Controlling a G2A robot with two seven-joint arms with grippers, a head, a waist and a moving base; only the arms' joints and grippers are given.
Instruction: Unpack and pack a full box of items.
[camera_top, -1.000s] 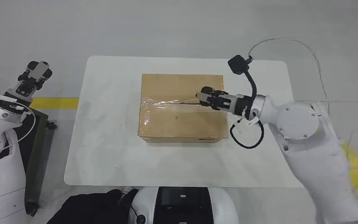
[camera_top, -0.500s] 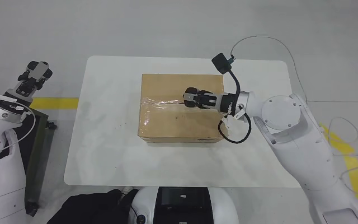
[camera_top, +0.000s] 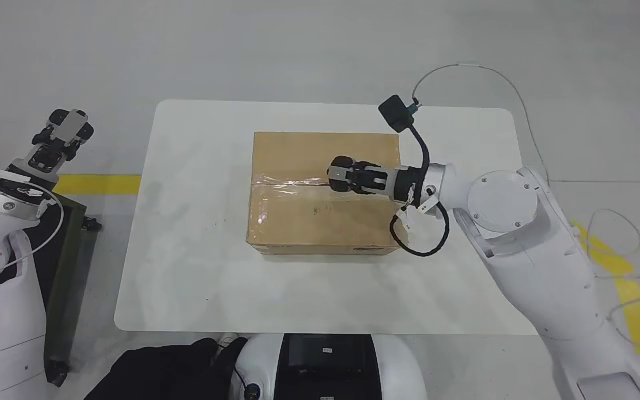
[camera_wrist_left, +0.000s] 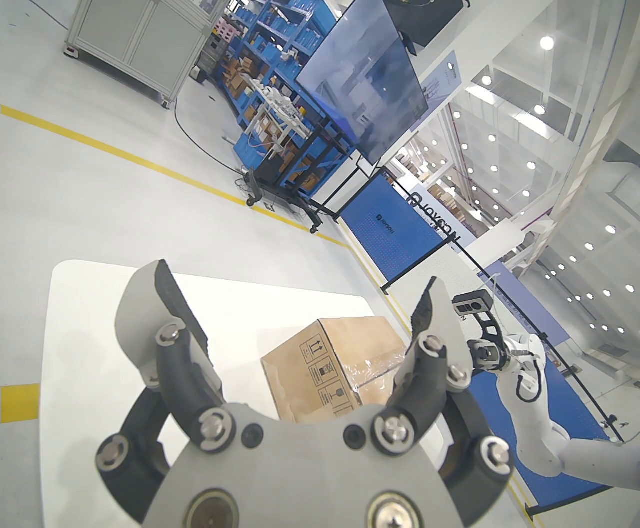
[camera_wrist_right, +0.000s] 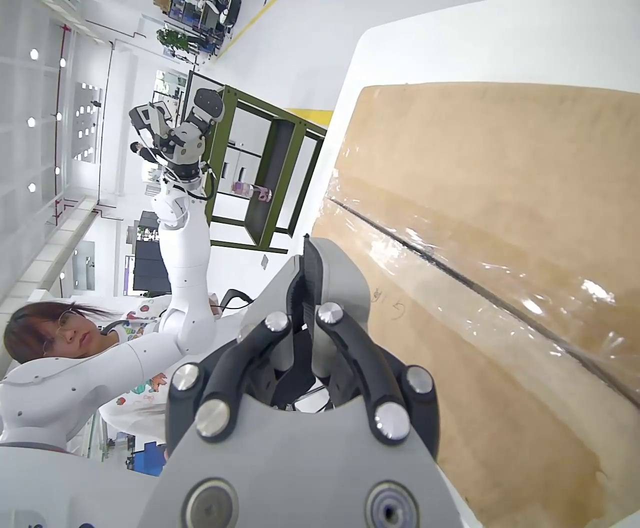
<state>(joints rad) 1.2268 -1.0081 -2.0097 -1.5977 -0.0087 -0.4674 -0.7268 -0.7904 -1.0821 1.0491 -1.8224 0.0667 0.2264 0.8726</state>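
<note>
A closed cardboard box (camera_top: 300, 215) sits in the middle of the white table (camera_top: 190, 260), with clear tape (camera_top: 290, 183) along its top seam. My right gripper (camera_top: 335, 177) is shut just above the box top, at the seam near its middle. In the right wrist view the fingertips (camera_wrist_right: 306, 252) are pressed together beside the taped seam (camera_wrist_right: 450, 270) of the box (camera_wrist_right: 500, 175), with nothing seen between them. My left gripper (camera_top: 62, 128) is held off the table's left side, open and empty. Its wrist view looks past the left gripper (camera_wrist_left: 297, 280) to the box (camera_wrist_left: 320, 365).
A dark green shelf cart (camera_top: 70, 260) stands on the floor left of the table, under the left arm. Bare table surface runs all around the box, widest at the left and right. A yellow floor line (camera_top: 100, 183) passes by the left edge.
The right gripper slid left along the taped seam, from a little right of the box's middle to near its middle, then stopped. The left arm stayed still.
</note>
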